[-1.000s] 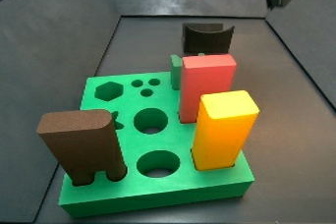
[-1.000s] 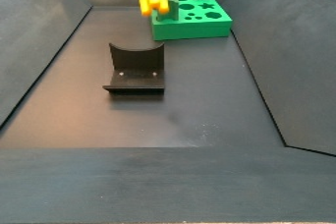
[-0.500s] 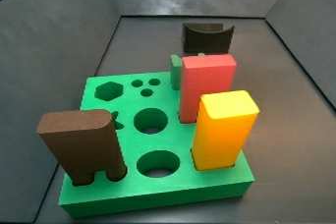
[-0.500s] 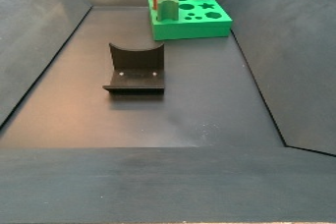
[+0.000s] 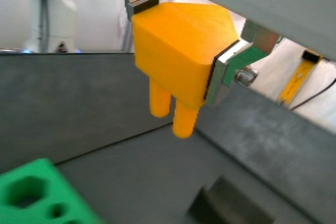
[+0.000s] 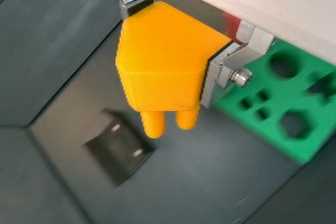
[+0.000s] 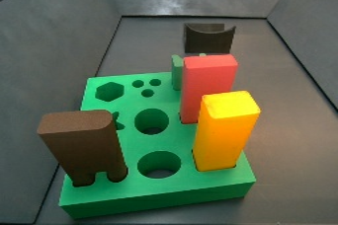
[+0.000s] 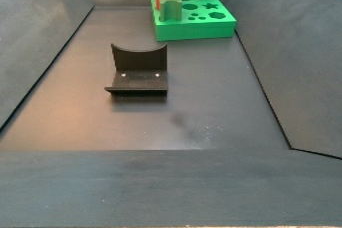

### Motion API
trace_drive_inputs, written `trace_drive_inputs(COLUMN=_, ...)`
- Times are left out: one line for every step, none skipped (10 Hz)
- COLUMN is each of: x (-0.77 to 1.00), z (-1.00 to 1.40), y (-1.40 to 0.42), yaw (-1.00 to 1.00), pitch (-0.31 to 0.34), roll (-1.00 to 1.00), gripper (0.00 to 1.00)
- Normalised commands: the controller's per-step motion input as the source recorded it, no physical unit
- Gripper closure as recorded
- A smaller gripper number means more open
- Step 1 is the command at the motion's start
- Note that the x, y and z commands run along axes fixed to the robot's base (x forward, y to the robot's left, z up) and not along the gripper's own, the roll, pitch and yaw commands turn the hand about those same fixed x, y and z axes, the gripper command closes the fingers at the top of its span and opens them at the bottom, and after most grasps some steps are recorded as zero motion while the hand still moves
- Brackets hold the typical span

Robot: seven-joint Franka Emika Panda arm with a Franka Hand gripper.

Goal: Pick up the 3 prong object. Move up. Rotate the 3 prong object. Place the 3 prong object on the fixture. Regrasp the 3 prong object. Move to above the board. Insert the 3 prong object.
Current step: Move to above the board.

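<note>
No legible markings. The gripper (image 5: 188, 43), high above the floor, clamps the smooth plastic 3 prong object (image 6: 164, 63), prongs down. The green board (image 7: 132, 185) has round and hexagonal holes.

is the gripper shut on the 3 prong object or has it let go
Shut on it. In both wrist views the gripper clamps the 3 prong object between its silver fingers, prongs hanging free above the floor. Neither side view shows it.

Seen only in both wrist views, the tool (image 5: 184, 41) has its silver fingers (image 6: 234, 63) clamped, apparently firmly, on the 3 prong object (image 6: 164, 66).
</note>
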Motion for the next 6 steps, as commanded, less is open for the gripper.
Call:
trace_drive_inputs(x=-0.41, z=0.27, y=-0.62, yaw=-0.12, pitch=-0.149, roll=-1.00, gripper=1.00)
trace_drive_inputs(x=-0.27, z=0.15, y=-0.35, yaw=-0.13, pitch=-0.144, roll=-1.00, gripper=1.00)
trace_drive_inputs(x=-0.15, z=0.07, y=-0.14, yaw=-0.13, pitch=-0.134, roll=-1.00, gripper=1.00)
trace_drive_inputs(x=-0.12, z=0.05, y=-0.08, yaw=-0.13, pitch=-0.137, roll=-1.00, gripper=1.00)
trace_drive_inputs(x=-0.10, z=0.02, y=-0.02, yaw=-0.12, pitch=-0.143, roll=-0.95, gripper=1.00)
trace_drive_inputs(x=-0.08, z=0.01, y=0.01, yaw=-0.07, pitch=-0.110, roll=-0.66, gripper=1.00)
